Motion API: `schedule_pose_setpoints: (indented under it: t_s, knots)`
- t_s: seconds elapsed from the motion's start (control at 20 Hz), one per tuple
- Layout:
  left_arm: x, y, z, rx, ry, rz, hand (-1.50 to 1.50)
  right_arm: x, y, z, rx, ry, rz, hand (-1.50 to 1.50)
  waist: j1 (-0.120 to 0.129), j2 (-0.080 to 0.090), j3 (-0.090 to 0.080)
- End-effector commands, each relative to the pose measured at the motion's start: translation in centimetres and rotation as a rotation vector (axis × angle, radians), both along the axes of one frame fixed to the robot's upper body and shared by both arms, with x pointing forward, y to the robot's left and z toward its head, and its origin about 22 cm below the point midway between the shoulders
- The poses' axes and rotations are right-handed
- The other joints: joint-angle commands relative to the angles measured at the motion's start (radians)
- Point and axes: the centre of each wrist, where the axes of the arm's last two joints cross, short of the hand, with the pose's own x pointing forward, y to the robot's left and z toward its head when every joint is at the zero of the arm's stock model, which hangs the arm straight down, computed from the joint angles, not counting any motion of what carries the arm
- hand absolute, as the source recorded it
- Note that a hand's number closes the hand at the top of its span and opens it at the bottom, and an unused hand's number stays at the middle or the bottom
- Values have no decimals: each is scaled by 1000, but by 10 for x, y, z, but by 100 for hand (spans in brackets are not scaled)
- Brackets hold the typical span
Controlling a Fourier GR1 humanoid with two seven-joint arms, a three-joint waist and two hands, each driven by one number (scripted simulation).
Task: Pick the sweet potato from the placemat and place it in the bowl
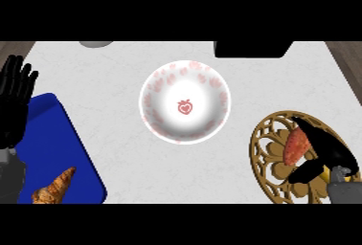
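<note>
An orange-red sweet potato [296,145] lies on a round golden openwork placemat [267,148] at the right. My right hand [322,150] is over it, fingers and thumb spread open around the potato from the right side. A white bowl [185,102] with pink strawberry prints stands in the middle of the counter, up and left of the placemat. My left hand [14,95] rests open at the left edge, fingers up.
A blue mat [53,143] lies at the lower left with a croissant [55,187] on it. A black object [253,49] sits at the top edge and a grey round thing [96,43] at the top left.
</note>
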Motion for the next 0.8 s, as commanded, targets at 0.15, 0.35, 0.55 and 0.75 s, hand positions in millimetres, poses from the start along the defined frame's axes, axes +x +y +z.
schedule_pose_setpoints:
  t_s: [0.15, 0.35, 0.55, 0.75]
  knots:
    - [-5, 6, -4, -8, 4, -13, 0, 4, -11, -12, -13, -97, 36, 150, 2, 0, 0]
    - [5, 8, -6, -14, 5, 4, 0, 1, -28, 6, -50, -140, 56, 150, -2, 0, 0]
    - [12, -4, 10, -3, -8, 1, 0, -4, -10, -17, -61, -154, 54, 150, -2, 0, 0]
    - [4, 13, 0, 18, -2, -11, 0, -27, -37, -10, -132, -145, 42, 150, -5, -1, 0]
